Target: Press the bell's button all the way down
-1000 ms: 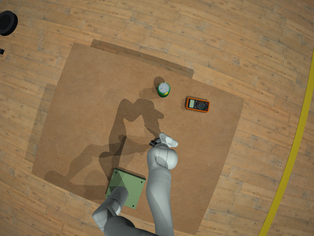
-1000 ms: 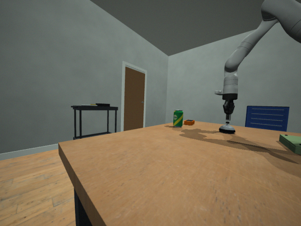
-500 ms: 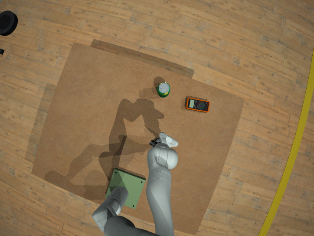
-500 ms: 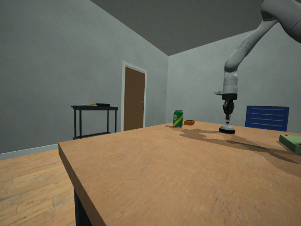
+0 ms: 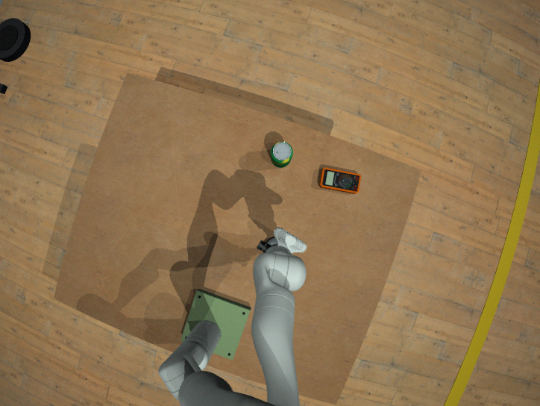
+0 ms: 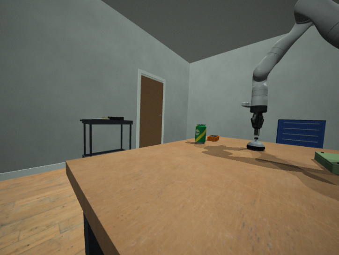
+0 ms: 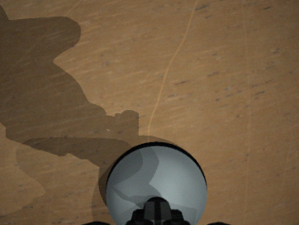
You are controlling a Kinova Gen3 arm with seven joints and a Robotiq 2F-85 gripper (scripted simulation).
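Note:
The bell (image 6: 255,146) (image 7: 169,175) is a silver-grey dome on a black base, standing on the wooden table (image 6: 164,191) (image 5: 130,174). Its small white button (image 6: 256,138) sticks up on top. My gripper (image 6: 256,131) (image 7: 156,208) is shut and empty, pointing straight down over the middle of the dome. Its fingertips are right at the top of the button; I cannot tell whether they touch. In the overhead view the wrist hides the bell, and only a black bit of the gripper (image 5: 262,245) shows.
A green can (image 5: 281,153) (image 6: 200,133) and an orange multimeter (image 5: 339,179) (image 6: 212,138) lie beyond the bell. A green block (image 5: 218,320) (image 6: 327,160) sits by the arm's base. A blue drawer cabinet (image 6: 300,132) stands behind the table, and a black side table (image 6: 106,120) by the wall.

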